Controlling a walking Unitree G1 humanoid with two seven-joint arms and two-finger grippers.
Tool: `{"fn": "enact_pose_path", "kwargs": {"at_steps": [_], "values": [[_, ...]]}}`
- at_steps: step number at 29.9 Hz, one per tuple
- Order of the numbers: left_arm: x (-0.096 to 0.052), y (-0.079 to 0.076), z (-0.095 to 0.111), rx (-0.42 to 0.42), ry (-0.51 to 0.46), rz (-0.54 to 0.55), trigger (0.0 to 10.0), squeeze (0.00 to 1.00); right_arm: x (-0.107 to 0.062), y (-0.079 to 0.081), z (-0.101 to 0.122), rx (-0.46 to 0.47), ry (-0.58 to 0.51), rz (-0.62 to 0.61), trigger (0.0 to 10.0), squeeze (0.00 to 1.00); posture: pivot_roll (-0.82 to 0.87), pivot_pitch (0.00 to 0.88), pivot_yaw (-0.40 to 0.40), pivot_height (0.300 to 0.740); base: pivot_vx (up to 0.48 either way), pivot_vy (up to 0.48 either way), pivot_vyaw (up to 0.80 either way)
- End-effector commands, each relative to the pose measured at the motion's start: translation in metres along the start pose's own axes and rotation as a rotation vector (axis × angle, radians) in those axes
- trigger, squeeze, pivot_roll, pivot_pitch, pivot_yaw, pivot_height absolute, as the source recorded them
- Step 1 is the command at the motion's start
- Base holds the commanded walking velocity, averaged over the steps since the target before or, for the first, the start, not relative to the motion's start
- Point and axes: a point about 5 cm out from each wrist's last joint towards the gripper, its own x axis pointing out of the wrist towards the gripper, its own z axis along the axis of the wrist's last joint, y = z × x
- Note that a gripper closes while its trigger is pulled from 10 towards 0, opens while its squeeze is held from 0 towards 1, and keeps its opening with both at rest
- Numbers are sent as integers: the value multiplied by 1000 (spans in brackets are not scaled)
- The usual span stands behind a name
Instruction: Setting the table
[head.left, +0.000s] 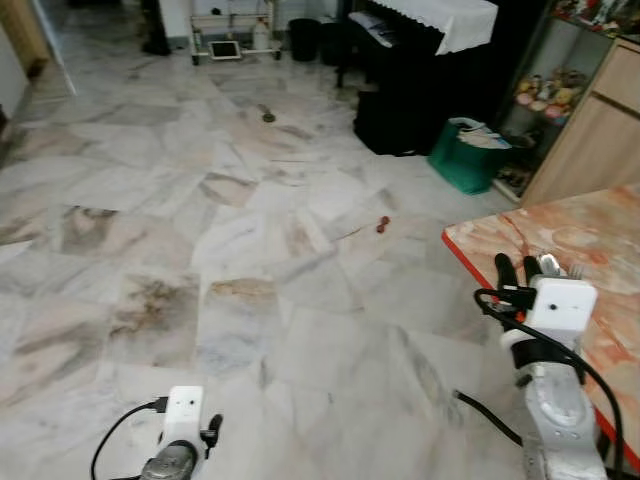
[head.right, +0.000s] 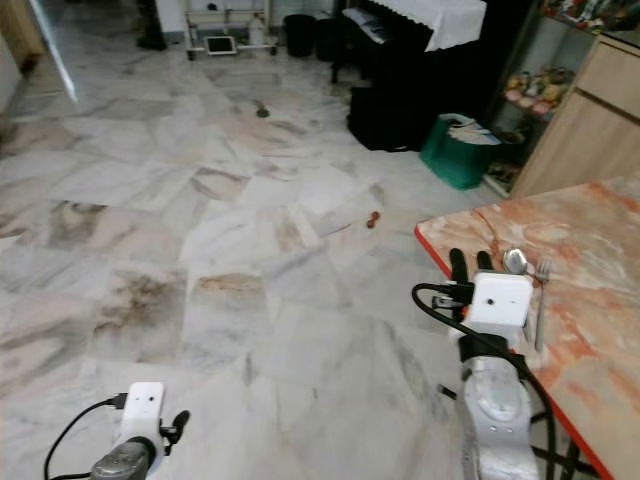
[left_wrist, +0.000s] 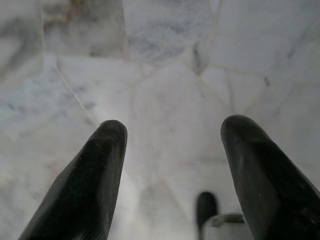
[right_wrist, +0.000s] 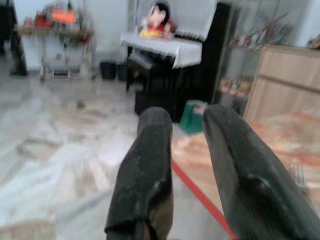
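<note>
Right pincer (head.right: 468, 261) is raised at the near corner of the orange-and-cream marble surface with a red edge (head.right: 590, 250), its two long black fingers (right_wrist: 150, 165) a narrow gap apart and gripping nothing. Just beside it on that surface lie a silver metal spoon (head.right: 514, 261) and a silver metal fork (head.right: 541, 300), side by side near the edge. Left pincer (left_wrist: 172, 175) hangs low over the pale veined marble floor (head.left: 250, 250), its fingers spread wide and empty. Across the room stand a black piano under a white cloth (head.left: 420, 60), a green bin (head.left: 465, 155) and a light wooden cabinet (head.left: 600, 120).
</note>
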Motion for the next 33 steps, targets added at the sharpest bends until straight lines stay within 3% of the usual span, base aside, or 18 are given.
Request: {"fn": "enact_pose_path", "kwargs": {"at_steps": [1, 7, 27, 33], "values": [[2, -9, 7, -4, -18, -18, 10000, 0, 1, -10, -1, -17, 14, -33, 10000, 0, 69, 0, -37, 740, 0, 0, -744], [2, -10, 7, -10, -20, -17, 10000, 0, 3, -9, -1, -13, 9, -31, 10000, 0, 72, 0, -41, 740, 0, 0, -744], [2, -14, 8, -28, -18, -45, 10000, 0, 10, -8, 4, -12, -25, -28, 10000, 0, 73, 0, -41, 740, 0, 0, 0], [2, -13, 7, -24, -10, -45, 10000, 0, 12, -7, 5, -9, -33, -27, 10000, 0, 72, 0, -39, 740, 313, 0, 0]]}}
